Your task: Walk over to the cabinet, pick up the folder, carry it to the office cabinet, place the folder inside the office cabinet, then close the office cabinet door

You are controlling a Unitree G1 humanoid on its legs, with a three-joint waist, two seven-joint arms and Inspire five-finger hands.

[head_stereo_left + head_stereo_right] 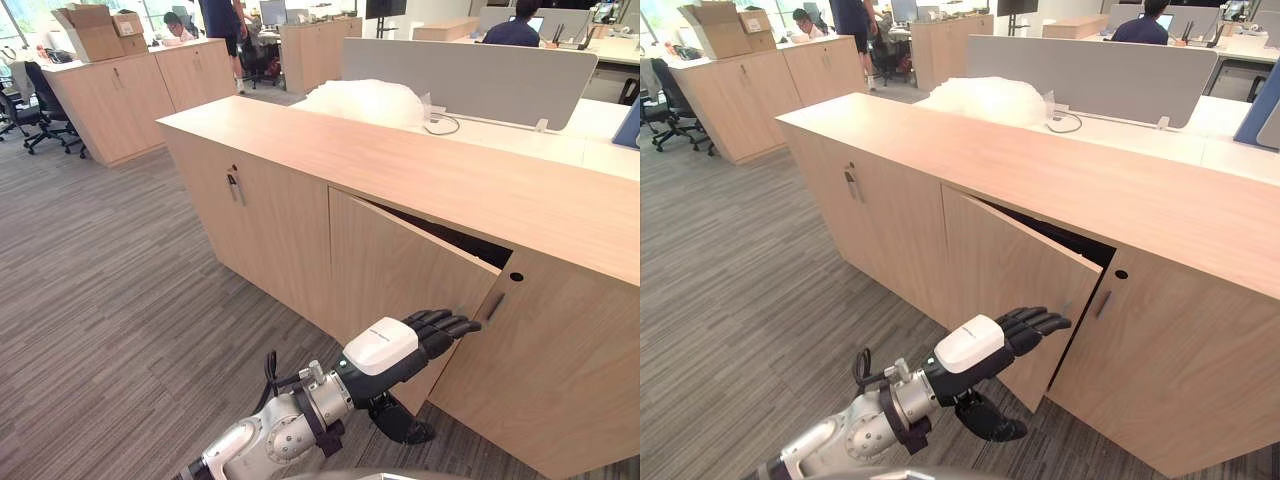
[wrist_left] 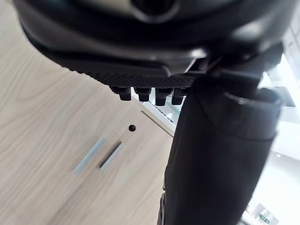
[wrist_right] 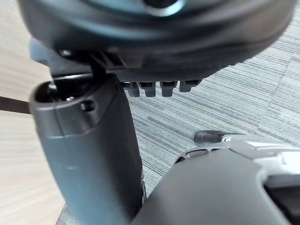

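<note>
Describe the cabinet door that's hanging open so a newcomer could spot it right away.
Find the long light-wood cabinet running across the office floor. Its middle door sits right by the robot's left hand. Unlike the flush doors either side, it stands ajar, showing a dark gap at its top.

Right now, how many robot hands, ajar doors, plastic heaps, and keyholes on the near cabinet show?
Hands: 2, left hand, right hand
Ajar doors: 1
Keyholes: 2
Plastic heaps: 1
Total: 6
</note>
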